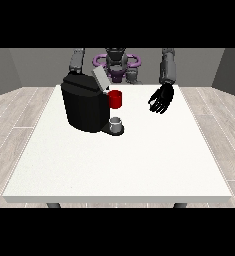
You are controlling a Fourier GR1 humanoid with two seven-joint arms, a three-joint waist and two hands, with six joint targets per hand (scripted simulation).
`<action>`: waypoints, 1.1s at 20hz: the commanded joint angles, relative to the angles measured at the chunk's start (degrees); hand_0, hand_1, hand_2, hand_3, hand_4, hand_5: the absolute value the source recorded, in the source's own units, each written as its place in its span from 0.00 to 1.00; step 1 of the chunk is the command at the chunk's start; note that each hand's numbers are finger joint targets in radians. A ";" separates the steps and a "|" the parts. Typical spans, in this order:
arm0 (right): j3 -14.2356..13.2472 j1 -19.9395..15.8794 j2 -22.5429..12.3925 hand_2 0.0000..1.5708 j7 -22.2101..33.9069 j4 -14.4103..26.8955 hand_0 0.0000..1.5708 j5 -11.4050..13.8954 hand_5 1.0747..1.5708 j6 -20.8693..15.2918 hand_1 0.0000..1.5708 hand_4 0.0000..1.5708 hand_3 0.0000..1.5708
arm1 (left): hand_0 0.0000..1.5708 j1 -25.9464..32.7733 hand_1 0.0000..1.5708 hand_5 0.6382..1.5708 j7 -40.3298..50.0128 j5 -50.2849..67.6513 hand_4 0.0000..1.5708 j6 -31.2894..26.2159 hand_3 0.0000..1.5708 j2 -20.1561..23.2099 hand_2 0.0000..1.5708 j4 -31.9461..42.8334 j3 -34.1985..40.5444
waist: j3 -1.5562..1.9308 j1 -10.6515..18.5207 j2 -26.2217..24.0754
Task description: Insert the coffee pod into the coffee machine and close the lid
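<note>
Fingers [158, 106] relaxed beside coffee machine [84, 106]

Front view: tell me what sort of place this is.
Probably a bare test room set up for tabletop practice: a large white table on grey wood-plank flooring, plain grey walls, and a black coffee machine with a red object beside it.

We only get one view here, a front camera sitting across the table [114, 170] from the robot [117, 62], raised a bit and angled down. It faces the robot head-on, far enough back that we see the whole tabletop, with the robot small at the top.
</note>
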 commanded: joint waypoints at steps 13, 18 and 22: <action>-2.19 0.71 0.35 0.00 -7.69 10.41 0.00 -2.82 1.00 0.93 0.00 0.00 0.00 | 0.50 -2.82 0.50 1.00 -0.86 -12.69 0.25 -2.81 0.55 0.14 0.62 9.21 -4.65 | 0.00 1.93 -2.96; -4.31 -1.30 -0.91 0.00 -4.35 13.70 0.00 -3.19 1.00 0.54 0.00 0.00 0.00 | 0.73 -5.12 0.73 1.00 -0.90 -14.44 0.30 -3.45 0.74 -2.33 0.80 9.39 -4.38 | 0.00 2.63 -5.38; -0.54 0.87 -1.44 0.00 1.90 9.88 0.00 2.06 1.00 -1.89 0.00 0.00 0.00 | 0.90 -6.18 0.90 1.00 -3.79 -8.92 0.31 -3.89 0.85 -4.98 0.89 10.87 -0.49 | -0.03 0.72 -7.73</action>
